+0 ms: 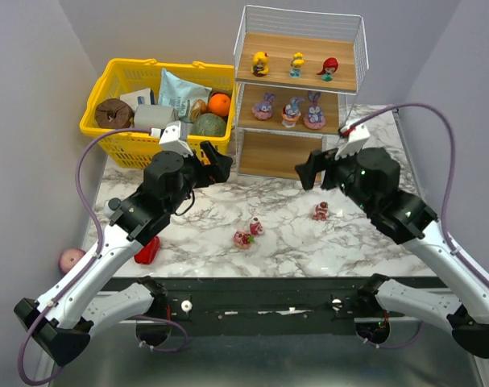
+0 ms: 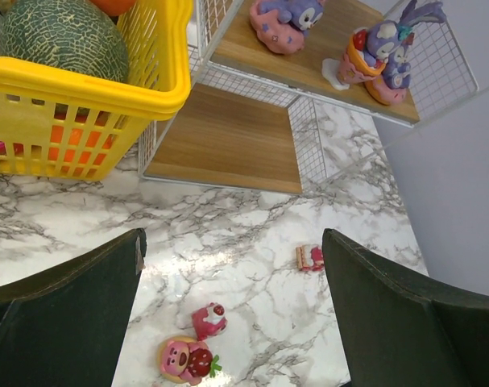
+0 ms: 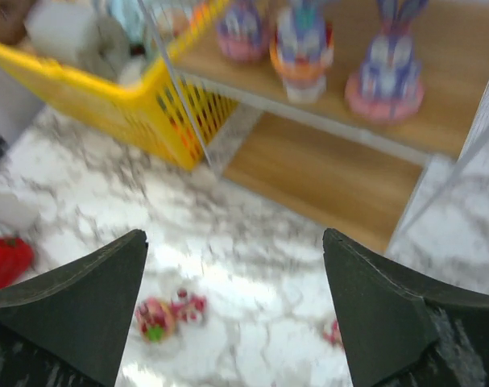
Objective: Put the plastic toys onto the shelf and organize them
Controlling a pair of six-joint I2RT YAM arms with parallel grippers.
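Left gripper (image 1: 216, 161): jaws spread, holding nothing, just left of the shelf (image 1: 264, 153). Shelf top tier: three dolls (image 1: 297, 63), two with yellow hair and one with red. Middle tier: three purple bunnies (image 1: 292, 111), two on pink bases, the middle one in an orange-rimmed cup. Three pink-red figurines (image 1: 243, 238) lie in front of the shelf. Right gripper (image 1: 312, 172): jaws spread, holding nothing, before the shelf's right half. Surface: white marble table (image 1: 188, 242). Yellow basket (image 1: 107, 121) left of the shelf; grey walls (image 1: 147, 32) behind.

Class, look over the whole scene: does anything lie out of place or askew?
Three small pink-red plastic toys lie scattered on the marble table, not on the wooden wire-framed shelf, whose bottom board is bare. A pink ball sits off the table's left edge.
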